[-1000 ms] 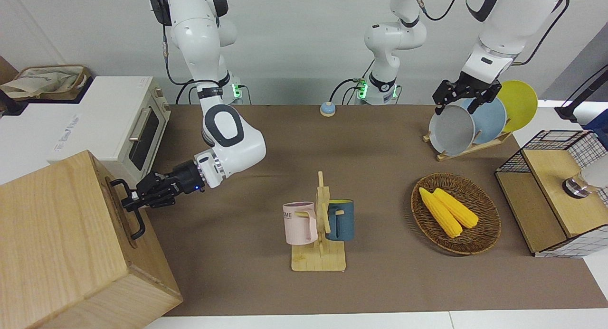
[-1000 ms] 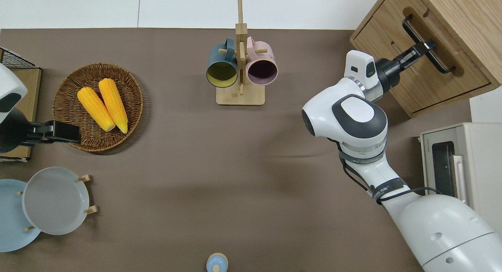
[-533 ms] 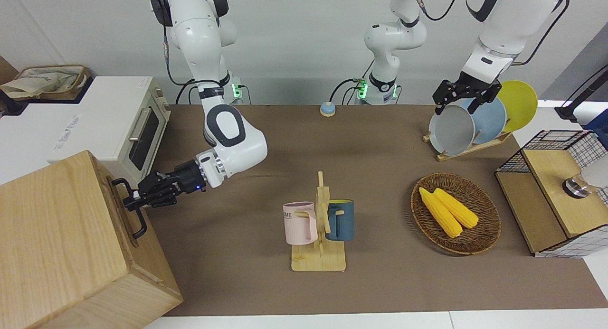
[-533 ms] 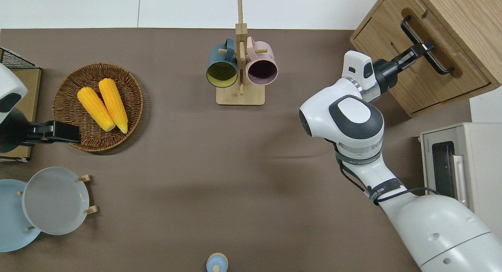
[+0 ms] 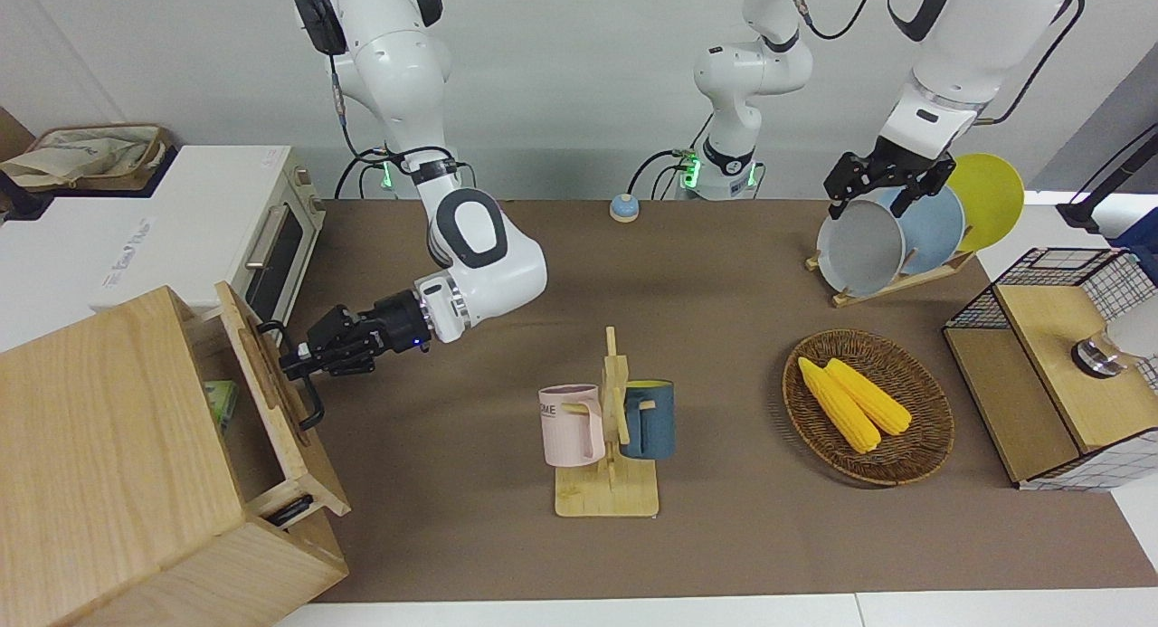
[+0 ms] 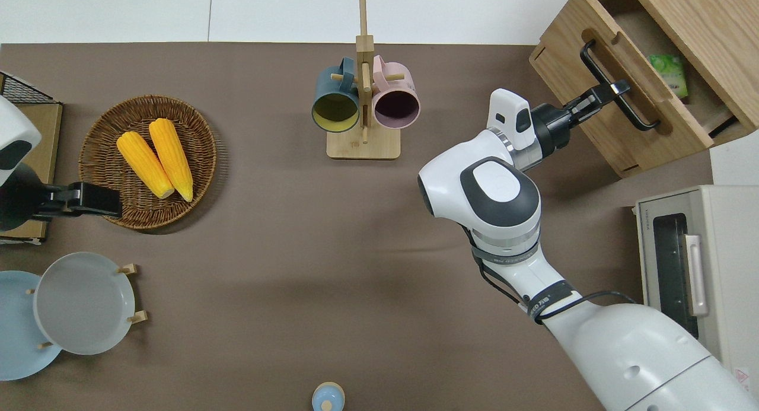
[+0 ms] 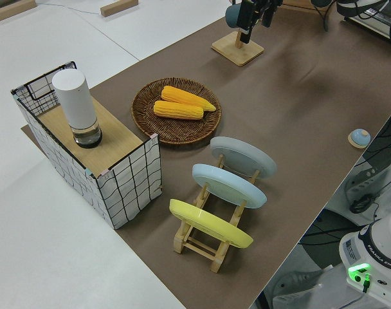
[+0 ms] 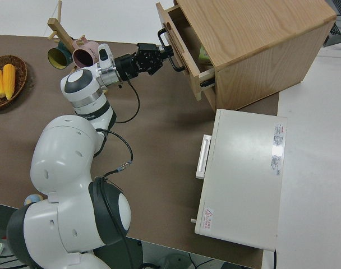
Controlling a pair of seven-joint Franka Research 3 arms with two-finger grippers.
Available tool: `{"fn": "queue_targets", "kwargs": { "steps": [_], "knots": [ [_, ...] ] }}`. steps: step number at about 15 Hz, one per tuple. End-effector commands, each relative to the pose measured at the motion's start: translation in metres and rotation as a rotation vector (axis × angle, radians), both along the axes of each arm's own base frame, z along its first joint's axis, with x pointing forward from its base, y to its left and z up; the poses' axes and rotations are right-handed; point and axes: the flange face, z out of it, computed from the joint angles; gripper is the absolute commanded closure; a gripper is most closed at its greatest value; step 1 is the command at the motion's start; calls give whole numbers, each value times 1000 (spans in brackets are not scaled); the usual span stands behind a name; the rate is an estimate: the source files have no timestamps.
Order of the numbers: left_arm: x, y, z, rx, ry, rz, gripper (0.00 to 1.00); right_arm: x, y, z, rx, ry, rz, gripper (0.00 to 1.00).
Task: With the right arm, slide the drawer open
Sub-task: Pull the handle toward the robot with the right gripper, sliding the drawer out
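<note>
The big light-wood cabinet (image 5: 99,428) stands at the right arm's end of the table. Its drawer (image 5: 262,374) is pulled partly out, also in the overhead view (image 6: 569,61) and the right side view (image 8: 184,70). My right gripper (image 5: 294,365) is shut on the drawer's black loop handle (image 5: 310,408), with a blue light on its wrist. The overhead view shows the gripper (image 6: 614,89) clamped near the middle of the handle (image 6: 637,119). A green packet (image 6: 669,73) lies inside the drawer. My left arm is parked, its gripper (image 5: 882,188) up in the air.
A white toaster oven (image 5: 226,238) stands beside the cabinet, nearer to the robots. A mug rack (image 5: 611,428) with two mugs is mid-table. A basket with corn (image 5: 868,405), a plate rack (image 5: 891,238) and a wire-mesh cabinet (image 5: 1058,365) are at the left arm's end.
My right arm has drawn back toward the middle of the table with the handle in its grip. The drawer slid out of the cabinet and its inside now shows.
</note>
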Motion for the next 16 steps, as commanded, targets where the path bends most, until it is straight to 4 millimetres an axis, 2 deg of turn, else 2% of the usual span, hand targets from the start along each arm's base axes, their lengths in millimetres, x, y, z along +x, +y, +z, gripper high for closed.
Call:
{"fn": "queue_targets", "kwargs": {
  "steps": [1, 8, 16],
  "knots": [
    [-3, 1, 5, 13, -5, -6, 5, -10, 31, 21, -19, 16, -13, 932],
    [-3, 0, 5, 13, -5, -8, 5, -40, 84, 30, -3, 31, -34, 942],
    [-3, 1, 4, 13, -4, -8, 2, -67, 121, 37, 1, 43, -38, 978]
  ]
}}
